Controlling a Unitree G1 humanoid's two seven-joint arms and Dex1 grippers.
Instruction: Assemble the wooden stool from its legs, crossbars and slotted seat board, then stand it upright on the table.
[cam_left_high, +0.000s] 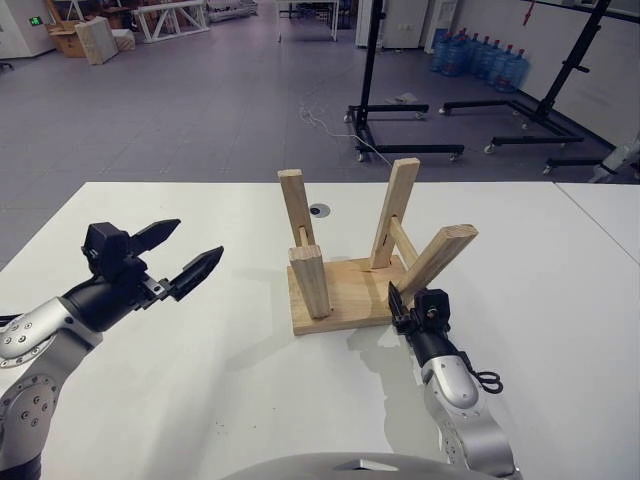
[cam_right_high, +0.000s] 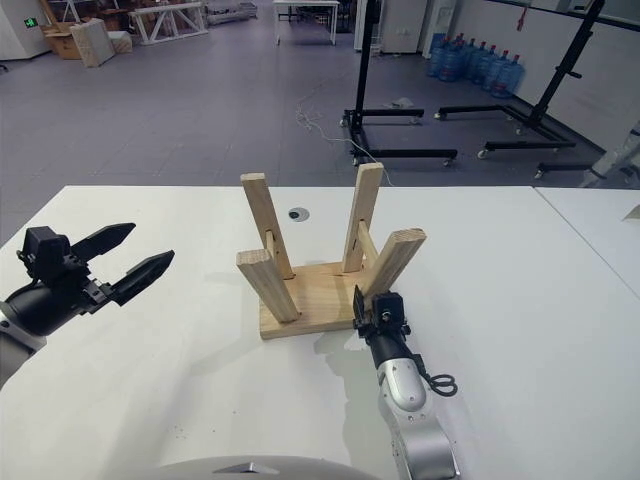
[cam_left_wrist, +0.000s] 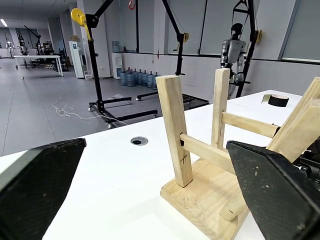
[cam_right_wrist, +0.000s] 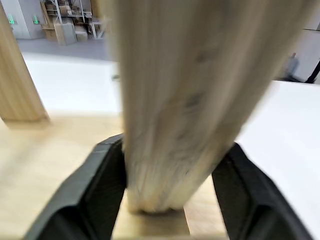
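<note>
The stool (cam_right_high: 310, 300) lies upside down, its board (cam_left_high: 350, 295) flat on the table (cam_left_high: 200, 400). Three legs (cam_left_high: 296, 205) stand upright from the board, joined by crossbars (cam_left_wrist: 205, 152). The tilted leg (cam_left_high: 440, 258) leans up and away from the right gripper (cam_right_wrist: 170, 187), whose fingers (cam_right_wrist: 100, 185) are closed against both sides of its lower end, right where it meets the board's corner; whether that end sits in its slot I cannot tell. The corner and the board's near edge lie just ahead of the right gripper, with bare table on its outer side as far as a seam to the next tabletop. The left gripper (cam_left_high: 199, 239) hovers above the table, fingers spread wide with nothing between them, pointing at the stool, which stands well apart from it. The tabletop between them is open, and the nearest upright leg is the first thing ahead of it. Beyond the stool from both grippers a small hole (cam_left_high: 319, 210) sits in the white top, then the table's far edge, then grey floor with black racks (cam_left_high: 400, 100) and water bottles (cam_left_high: 480, 55).
</note>
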